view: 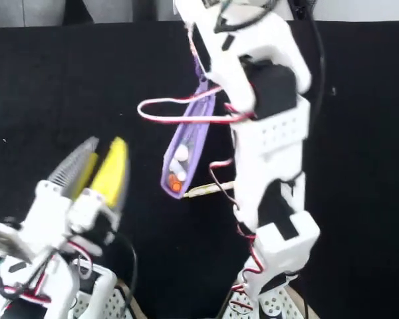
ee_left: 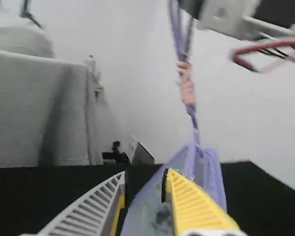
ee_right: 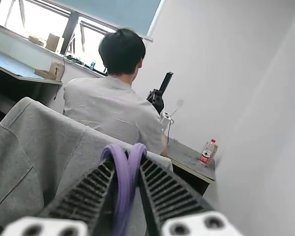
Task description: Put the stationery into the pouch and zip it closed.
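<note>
The purple pouch hangs in the air, mouth open, with white and orange stationery showing in its lower end. My right gripper is shut on the purple strap loop of the pouch and holds it up from the top. My left gripper, with one grey and one yellow finger, is open and sits lower and to the left of the pouch, apart from it. In the left wrist view the pouch hangs just beyond the open left gripper. A thin yellowish pen lies on the table under the pouch.
A black cloth covers the table. The right arm's white body and its red and white cables loop beside the pouch. Both arm bases stand at the near edge.
</note>
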`<action>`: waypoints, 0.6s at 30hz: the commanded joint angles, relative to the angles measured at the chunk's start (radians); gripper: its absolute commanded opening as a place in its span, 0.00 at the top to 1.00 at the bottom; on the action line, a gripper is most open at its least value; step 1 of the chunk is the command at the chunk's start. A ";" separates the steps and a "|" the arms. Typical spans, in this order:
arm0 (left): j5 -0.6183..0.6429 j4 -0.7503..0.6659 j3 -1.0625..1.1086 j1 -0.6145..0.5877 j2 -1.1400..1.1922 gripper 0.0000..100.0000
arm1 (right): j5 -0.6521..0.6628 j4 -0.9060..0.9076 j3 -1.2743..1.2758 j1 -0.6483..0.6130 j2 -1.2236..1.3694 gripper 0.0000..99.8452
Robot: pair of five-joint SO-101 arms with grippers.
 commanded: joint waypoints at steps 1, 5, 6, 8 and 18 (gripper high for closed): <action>-0.127 0.140 -0.074 0.211 0.012 0.85 | -0.006 -0.077 -0.016 -0.008 0.025 0.99; -0.239 0.203 -0.062 0.252 0.011 0.86 | -0.009 -0.100 -0.016 -0.011 0.048 0.99; -0.267 0.229 -0.061 0.268 0.011 0.86 | -0.009 -0.106 -0.016 -0.011 0.053 0.99; -0.318 0.272 -0.044 0.321 0.011 0.86 | -0.009 -0.110 -0.015 -0.011 0.065 0.99; -0.528 0.003 0.467 0.397 0.012 0.86 | -0.005 -0.132 -0.016 -0.071 0.139 0.99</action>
